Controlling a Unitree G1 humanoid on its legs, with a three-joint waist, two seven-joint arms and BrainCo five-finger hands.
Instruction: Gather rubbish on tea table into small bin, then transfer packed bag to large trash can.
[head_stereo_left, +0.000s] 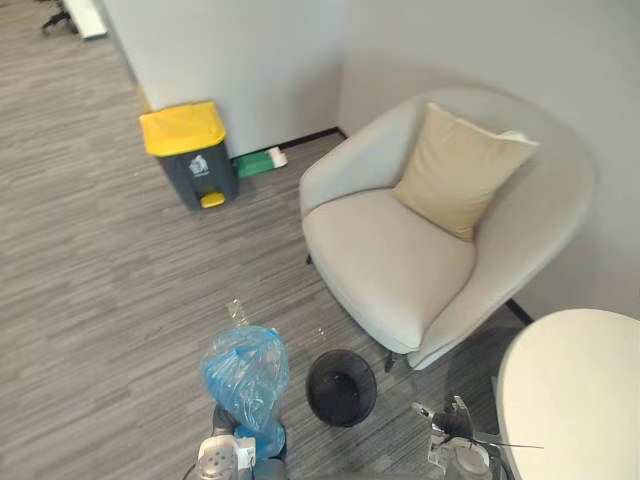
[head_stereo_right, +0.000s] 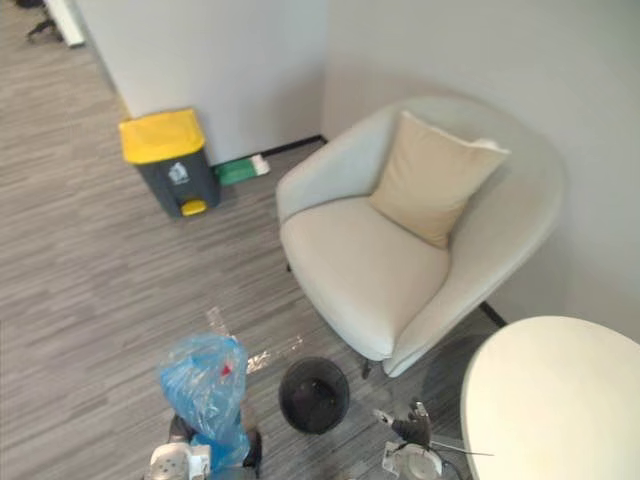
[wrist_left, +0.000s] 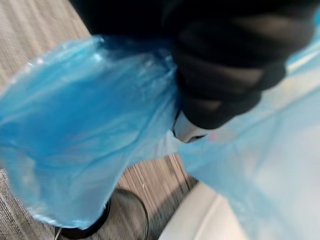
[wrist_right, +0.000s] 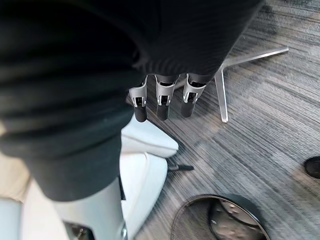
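The left hand (head_stereo_left: 222, 458) sits at 6 o'clock in the left eye view. It is closed on the gathered neck of the blue bag (head_stereo_left: 246, 375), though the plastic hides most of the hold. The bag is off the floor, and its long axis runs from 6 to 12 o'clock, away from the hand.

Just beside the bag, at its 3 o'clock, the small bin (head_stereo_left: 341, 388) stands unlined. Further along that line the right hand (head_stereo_left: 450, 432) hangs by the tea table (head_stereo_left: 580, 400). Its fingers (wrist_right: 161, 107) are straight, slightly apart and holding nothing.

The large trash can (head_stereo_left: 188, 152), with its yellow lid down, stands well apart at the bag's 11 o'clock, by the wall. The left arm is the nearer one and already carries the load. The carry therefore looks to run forward and leftward over open floor, with the armchair (head_stereo_left: 400, 260) left at 1 o'clock.
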